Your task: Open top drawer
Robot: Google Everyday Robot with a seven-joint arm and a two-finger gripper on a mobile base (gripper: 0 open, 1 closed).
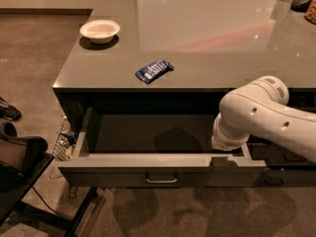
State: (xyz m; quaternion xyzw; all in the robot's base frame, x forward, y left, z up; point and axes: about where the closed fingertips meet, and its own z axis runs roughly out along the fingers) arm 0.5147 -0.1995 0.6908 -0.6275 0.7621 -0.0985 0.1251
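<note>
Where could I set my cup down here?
The counter is bare right of the white bowl and behind the blue packet. In the open top drawer, the left floor looks free; the right end is crowded by the arm, its gripper down at the front rim.

You have one wide, dark grey top drawer (pixel 123 174) standing open, pale grey at the rim, with one small metal bar handle (pixel 161 180) at six o'clock. One white jointed robot arm (pixel 266 117) reaches in from three o'clock, and its one gripper (pixel 223 158) sits at the drawer's front rim near four o'clock. On the one glossy grey countertop (pixel 207 33) you can count one round white bowl (pixel 99 30) at eleven o'clock and one crinkled blue packet (pixel 154 70) at twelve o'clock, while on the floor at nine o'clock lie two dark shoe-like shapes (pixel 7 110).
</note>
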